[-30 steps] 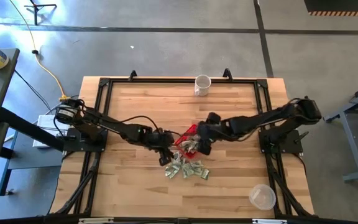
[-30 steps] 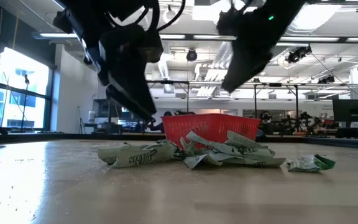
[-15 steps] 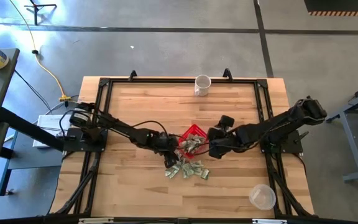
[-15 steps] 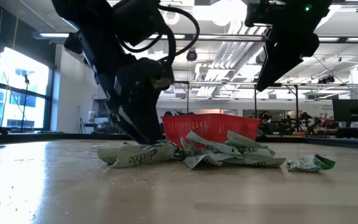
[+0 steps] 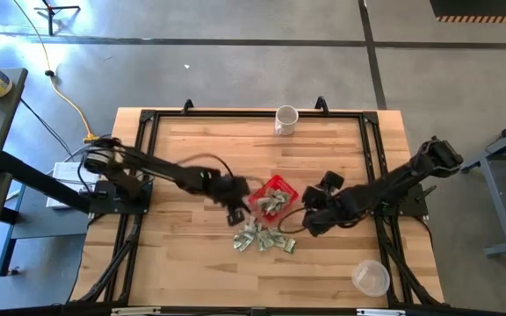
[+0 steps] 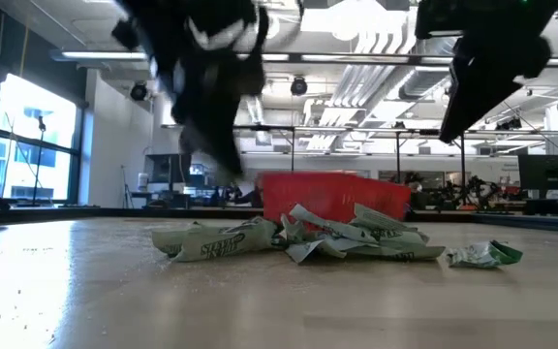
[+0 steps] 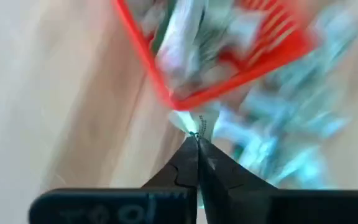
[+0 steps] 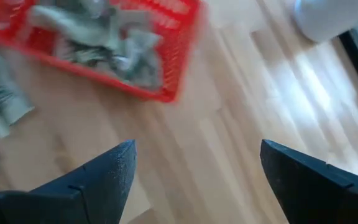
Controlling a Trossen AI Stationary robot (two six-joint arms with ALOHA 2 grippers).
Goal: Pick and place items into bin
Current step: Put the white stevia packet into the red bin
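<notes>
The bin is a red basket (image 5: pixel 286 186) at the table's middle, with several crumpled green-and-white paper items inside (image 8: pixel 104 43). More items lie in a heap (image 5: pixel 263 237) on the wood just in front of it. My left gripper (image 5: pixel 235 215) hangs by the basket's left corner, above the heap's left end, shut on a small pale paper piece (image 7: pixel 183 120). My right gripper (image 5: pixel 308 221) stands open over bare wood to the right of the heap, with nothing between its fingers (image 8: pixel 114 168). My left gripper pinches a small pale, green-edged bit of paper (image 7: pixel 191 127) at the very tips of its two shut fingers. The bit sticks out past the tips, off the table, in front of the basket's corner (image 7: pixel 169 102). How much paper hangs from it does not show.
A white mug (image 5: pixel 285 120) stands at the far edge, a clear plastic cup (image 5: pixel 370 278) at the near right corner. One loose item (image 6: pixel 487 254) lies apart at the heap's right end. Black frame rails run along the table's sides.
My left gripper has risen from the tabletop at the heap's left end toward the basket. My right gripper has drawn back from above the basket, toward the table's right and near edges. The heap lies as before.
</notes>
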